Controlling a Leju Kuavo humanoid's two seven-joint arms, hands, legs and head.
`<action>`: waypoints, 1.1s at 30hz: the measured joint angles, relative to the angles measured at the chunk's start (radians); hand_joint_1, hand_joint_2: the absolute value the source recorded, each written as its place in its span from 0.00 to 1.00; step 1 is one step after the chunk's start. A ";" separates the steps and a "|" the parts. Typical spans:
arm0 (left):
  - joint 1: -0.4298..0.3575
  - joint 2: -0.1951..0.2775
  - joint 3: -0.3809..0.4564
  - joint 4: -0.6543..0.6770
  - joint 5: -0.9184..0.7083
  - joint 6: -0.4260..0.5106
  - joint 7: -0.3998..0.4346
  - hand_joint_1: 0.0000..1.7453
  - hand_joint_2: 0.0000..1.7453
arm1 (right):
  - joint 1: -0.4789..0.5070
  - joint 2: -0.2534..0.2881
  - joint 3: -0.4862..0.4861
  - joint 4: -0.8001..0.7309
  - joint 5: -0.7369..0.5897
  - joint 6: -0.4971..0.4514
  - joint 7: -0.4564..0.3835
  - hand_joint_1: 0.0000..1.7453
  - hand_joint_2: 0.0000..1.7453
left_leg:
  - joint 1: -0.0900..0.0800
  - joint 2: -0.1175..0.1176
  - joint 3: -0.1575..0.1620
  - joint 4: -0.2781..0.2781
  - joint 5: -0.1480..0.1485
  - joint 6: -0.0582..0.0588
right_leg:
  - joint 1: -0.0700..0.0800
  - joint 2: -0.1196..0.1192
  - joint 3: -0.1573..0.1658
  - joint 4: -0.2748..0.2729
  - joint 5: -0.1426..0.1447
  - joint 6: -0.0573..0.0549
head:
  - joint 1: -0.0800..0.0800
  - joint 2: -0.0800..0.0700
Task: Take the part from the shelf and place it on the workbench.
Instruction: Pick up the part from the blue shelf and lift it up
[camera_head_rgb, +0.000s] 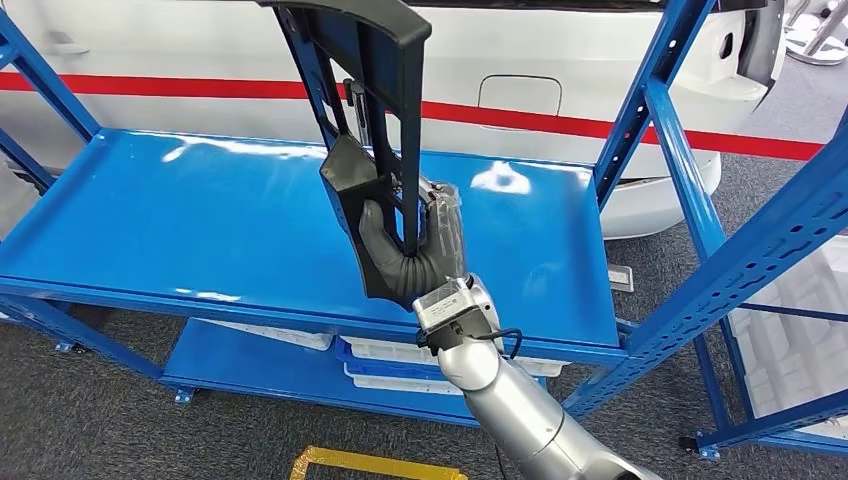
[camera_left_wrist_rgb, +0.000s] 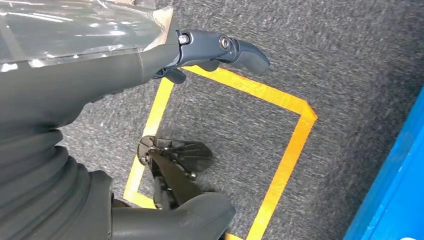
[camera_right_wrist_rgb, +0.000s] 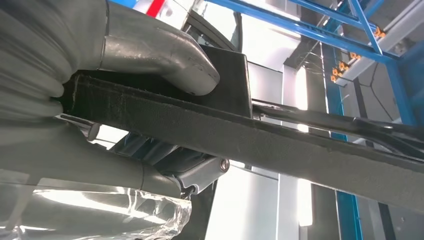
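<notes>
The blue shelf (camera_head_rgb: 200, 230) spans the frame's middle. Above it, centre frame, the long black part (camera_head_rgb: 365, 110) hangs upright, clamped in the right hand (camera_head_rgb: 410, 245). Keep that grip firm and lift clear of the frame posts. The left hand (camera_left_wrist_rgb: 150, 75) hangs over the floor, holding nothing, fingers apart.

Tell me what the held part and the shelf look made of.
Part: seemingly moulded black plastic, matte; the right wrist view shows a grainy, textured edge. Shelf: likely painted steel, glossy blue, with bright glare on the deck and punched holes in the uprights.
</notes>
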 joint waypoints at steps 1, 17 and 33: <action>-0.002 0.002 0.001 0.000 -0.001 -0.001 -0.005 0.00 1.00 | 0.001 0.002 -0.002 0.000 0.002 0.003 0.001 1.00 1.00 | -0.004 0.000 0.045 -0.075 0.023 0.011 | 0.002 0.000 -0.001 0.000 0.004 0.001 | 0.000 0.000; -0.008 0.003 0.003 -0.001 -0.007 0.003 -0.004 0.00 1.00 | 0.019 -0.004 -0.024 -0.007 0.005 0.031 -0.002 1.00 1.00 | -0.021 0.016 0.034 -0.212 0.144 0.039 | -0.012 -0.009 0.056 0.062 -0.090 0.056 | 0.007 0.000; -0.007 0.003 0.016 0.000 -0.004 0.007 0.000 0.00 1.00 | 0.032 -0.002 -0.029 -0.020 0.007 0.031 -0.011 1.00 1.00 | -0.014 0.001 0.095 -0.157 0.061 0.005 | -0.008 -0.006 0.042 -0.020 -0.017 0.007 | 0.004 0.000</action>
